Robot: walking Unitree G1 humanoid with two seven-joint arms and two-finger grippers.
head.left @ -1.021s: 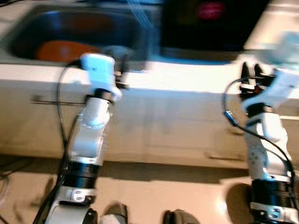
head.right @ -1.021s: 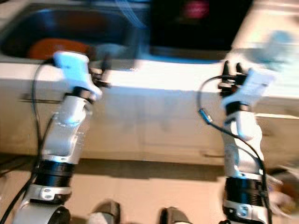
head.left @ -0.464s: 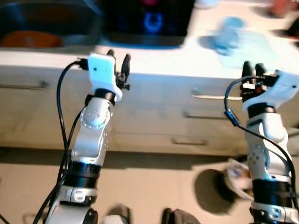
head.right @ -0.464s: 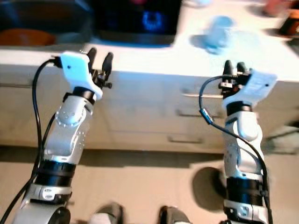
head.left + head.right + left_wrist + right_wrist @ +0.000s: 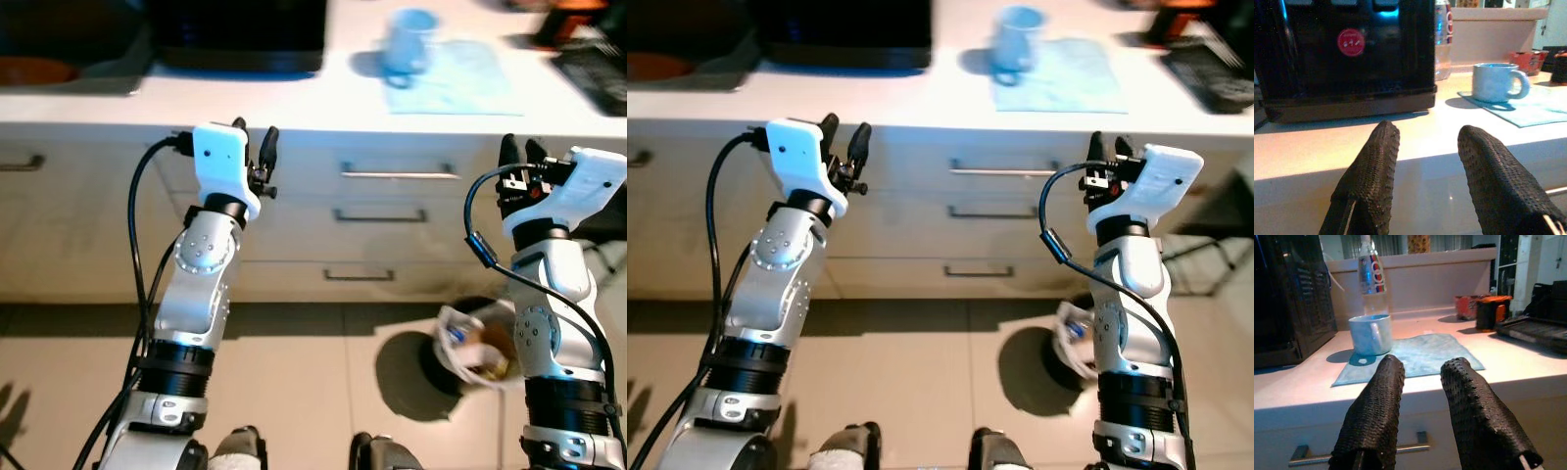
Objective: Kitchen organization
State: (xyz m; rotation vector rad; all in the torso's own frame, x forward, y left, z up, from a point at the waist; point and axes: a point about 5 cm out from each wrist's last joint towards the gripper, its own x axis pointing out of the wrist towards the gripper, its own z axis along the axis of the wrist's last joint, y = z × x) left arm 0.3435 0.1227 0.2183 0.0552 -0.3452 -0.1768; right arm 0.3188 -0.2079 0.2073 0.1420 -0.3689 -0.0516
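Both grippers are released and hold nothing. The left gripper (image 5: 255, 137) has its jaws parted, raised in front of the surface (image 5: 294, 98) edge; the right gripper (image 5: 517, 152) is likewise spread at about the same height, just before the drawer fronts.

The likely task item, a light blue mug (image 5: 407, 39), stands upright on a pale blue cloth (image 5: 460, 73) on the surface. It lies ahead of both jaws, between them but closer to the right one. In the right wrist view the mug (image 5: 1370, 334) sits beyond and a little aside of the fingertips (image 5: 1386, 382).

Judging from this, the right arm is better placed to reach forward. A black appliance (image 5: 1347, 49) stands near the mug, and a plastic bottle (image 5: 1371, 279) behind it.
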